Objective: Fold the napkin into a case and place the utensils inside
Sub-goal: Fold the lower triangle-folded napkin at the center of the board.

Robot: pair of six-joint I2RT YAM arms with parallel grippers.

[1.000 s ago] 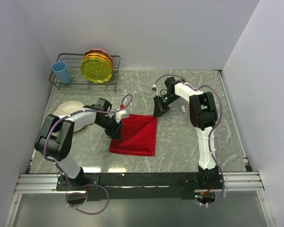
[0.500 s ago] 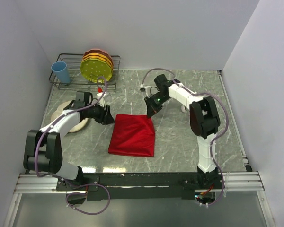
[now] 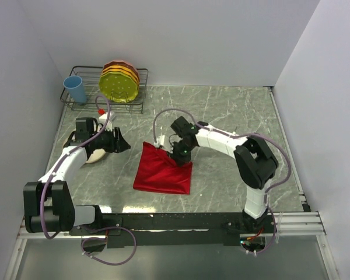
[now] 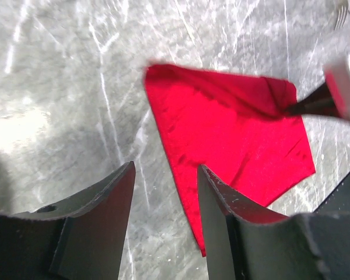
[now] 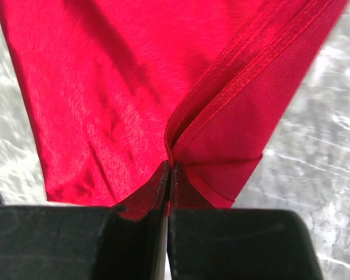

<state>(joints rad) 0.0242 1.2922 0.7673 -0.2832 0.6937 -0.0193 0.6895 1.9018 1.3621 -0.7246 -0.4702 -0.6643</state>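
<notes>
The red napkin (image 3: 163,173) lies folded on the marble table, its far right corner drawn up and leftward. My right gripper (image 3: 178,155) is shut on that folded edge; in the right wrist view the jaws (image 5: 168,164) pinch layered red cloth (image 5: 105,87) with no gap. My left gripper (image 3: 121,146) hangs open to the left of the napkin, apart from it. Bare table shows between its fingers (image 4: 165,169), and the napkin (image 4: 221,116) lies ahead to the right. Thin tines, perhaps the fork (image 4: 340,13), show faintly at the left wrist view's top right corner. The top view shows no utensils.
A cream plate (image 3: 96,156) sits partly under the left arm. At the back left, a wire rack (image 3: 105,102) holds yellow and orange plates (image 3: 120,81), with a blue cup (image 3: 76,89) beside them. White walls close in the table on three sides.
My left gripper has let go of the napkin's left edge, pulled back left and opened wider. My right gripper came down and left, shut on the napkin's far edge and dragged it left.
</notes>
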